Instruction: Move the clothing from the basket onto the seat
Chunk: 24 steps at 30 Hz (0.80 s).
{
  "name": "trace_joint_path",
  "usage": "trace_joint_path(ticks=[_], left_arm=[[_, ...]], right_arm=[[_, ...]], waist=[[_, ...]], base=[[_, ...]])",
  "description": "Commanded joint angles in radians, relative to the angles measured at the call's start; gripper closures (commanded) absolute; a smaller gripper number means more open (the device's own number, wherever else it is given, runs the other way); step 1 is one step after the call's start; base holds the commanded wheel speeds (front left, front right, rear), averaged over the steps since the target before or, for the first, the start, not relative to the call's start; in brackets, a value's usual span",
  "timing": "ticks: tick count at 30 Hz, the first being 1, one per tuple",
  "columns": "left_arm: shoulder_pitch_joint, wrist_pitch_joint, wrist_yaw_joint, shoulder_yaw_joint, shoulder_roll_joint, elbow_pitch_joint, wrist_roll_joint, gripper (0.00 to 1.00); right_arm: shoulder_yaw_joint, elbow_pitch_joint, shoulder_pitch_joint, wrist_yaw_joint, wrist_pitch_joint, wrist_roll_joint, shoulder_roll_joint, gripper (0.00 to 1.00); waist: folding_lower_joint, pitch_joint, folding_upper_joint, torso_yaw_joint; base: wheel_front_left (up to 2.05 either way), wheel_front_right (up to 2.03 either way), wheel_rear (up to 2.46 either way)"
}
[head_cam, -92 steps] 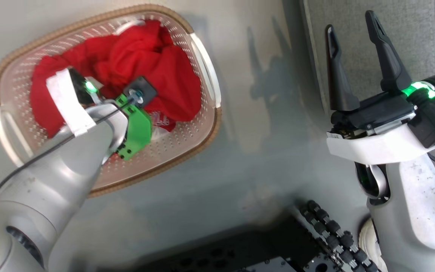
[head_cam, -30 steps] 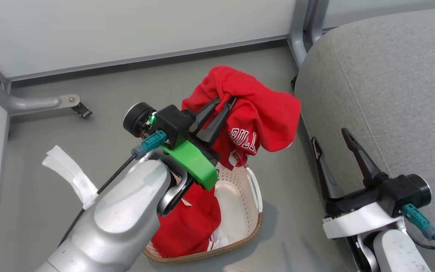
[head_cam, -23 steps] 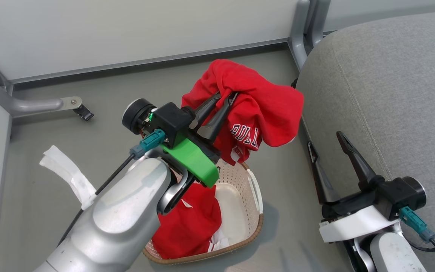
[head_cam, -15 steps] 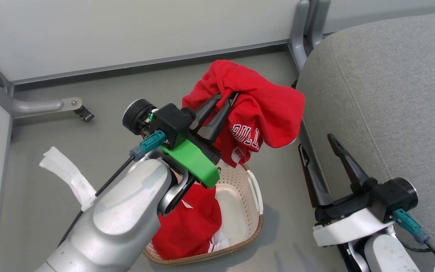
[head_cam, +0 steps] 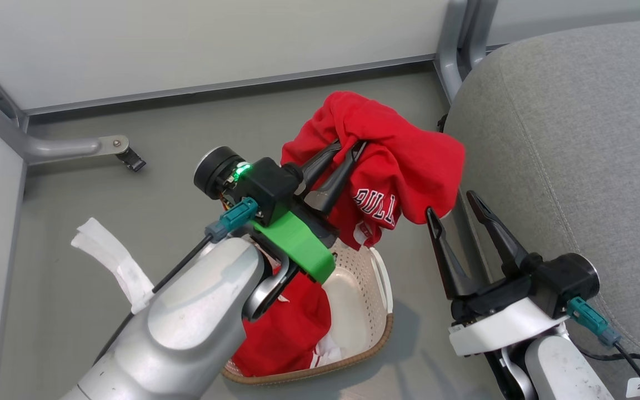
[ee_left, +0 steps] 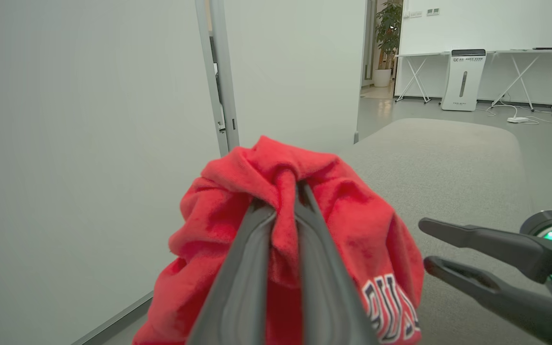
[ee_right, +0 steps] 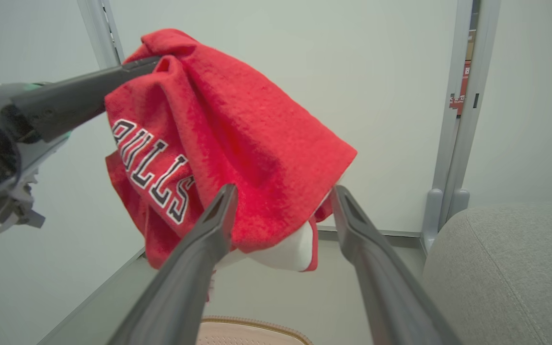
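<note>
The left claw (head_cam: 349, 145) is pinched shut on a fold of one red garment (head_cam: 409, 161), holding it high, probably so that it hangs clear of the basket (head_cam: 380, 283) on its way to the seat (head_cam: 564, 139) just beside. The right claw (head_cam: 450, 203), spread wide and empty, waits at the hanging hem, likely to help. Two garments are visible: one lifted, and a second garment (head_cam: 292, 328) lying in the single basket

Pale partition wall (head_cam: 186, 44), grey floor (head_cam: 103, 211), metal post (head_cam: 461, 39), distant potted plant (ee_left: 387, 28)
</note>
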<state>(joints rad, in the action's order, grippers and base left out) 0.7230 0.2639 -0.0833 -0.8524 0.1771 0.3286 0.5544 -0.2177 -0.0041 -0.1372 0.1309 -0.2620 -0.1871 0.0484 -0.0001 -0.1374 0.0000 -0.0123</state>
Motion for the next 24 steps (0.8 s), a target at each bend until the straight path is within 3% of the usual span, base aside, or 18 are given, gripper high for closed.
trace_joint_path(ticks=[1,16,24], left_arm=[[-0.007,0.001,-0.001,-0.003,-0.003,-0.007,-0.005,1.00],[-0.007,0.001,0.007,-0.040,-0.013,-0.088,-0.035,1.00],[-0.010,-0.006,0.009,-0.053,0.001,-0.117,-0.037,1.00]], right_arm=[[0.001,0.007,-0.012,0.000,-0.005,-0.012,0.004,0.00],[-0.010,0.082,-0.052,0.000,-0.004,-0.135,0.004,0.00],[-0.051,0.059,-0.079,0.000,-0.004,-0.181,0.004,0.00]], waist=[[0.0001,-0.002,0.0000,-0.003],[0.0001,-0.019,0.0000,-0.023],[0.0001,-0.027,0.0000,-0.028]], base=[[0.00,0.00,0.00],[0.00,0.00,0.00],[0.00,0.00,0.00]])
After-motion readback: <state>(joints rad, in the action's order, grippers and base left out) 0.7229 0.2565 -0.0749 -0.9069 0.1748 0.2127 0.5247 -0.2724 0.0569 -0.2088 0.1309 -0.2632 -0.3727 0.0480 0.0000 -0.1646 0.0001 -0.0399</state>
